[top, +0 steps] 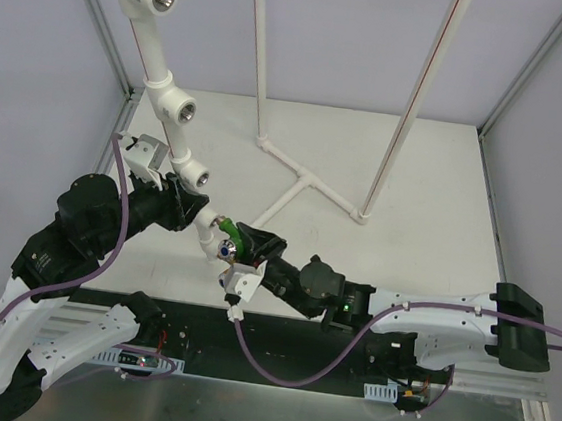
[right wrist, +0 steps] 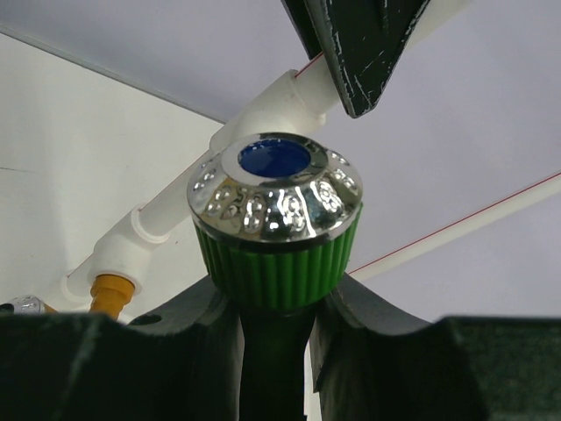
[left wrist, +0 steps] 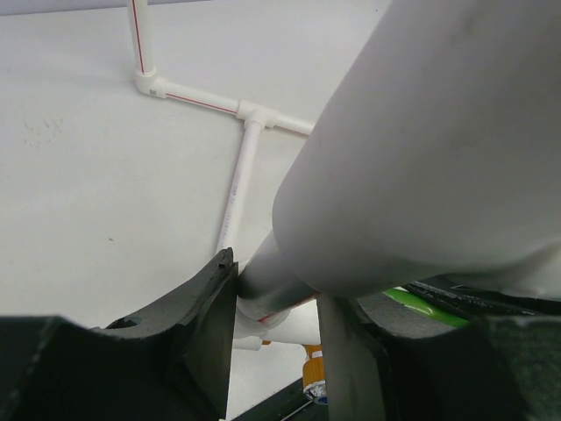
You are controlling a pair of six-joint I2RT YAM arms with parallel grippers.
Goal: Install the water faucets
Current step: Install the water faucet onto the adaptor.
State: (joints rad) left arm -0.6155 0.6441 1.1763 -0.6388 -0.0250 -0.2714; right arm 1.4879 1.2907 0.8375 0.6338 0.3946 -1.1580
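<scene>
The main risk is cross-threading: the right gripper is clamped tight on the green faucet, which sits just beside the lowest fitting of the white pipe. If the faucet's stem meets the threaded hole at a tilt, turning it could jam or chew the plastic thread. Whether the stem has entered the hole cannot be told, as that end is hidden. The left gripper is closed narrowly around the pipe to steady it. That surface is smooth and round, so the pipe may twist or slide between the fingers once torque comes on, and the tall frame could swing. The grip on the faucet is below its green collar, which is ribbed all round and would give the dark, matte, slightly scuffed fingers something to bite. Above the collar flares a mirror-bright dimpled cap with a blue disc in its middle; it is slick and poor to hold. The orange faucet appears already seated in a neighbouring white fitting. The pipe carries a thin red stripe, and the table is plain matte white
</scene>
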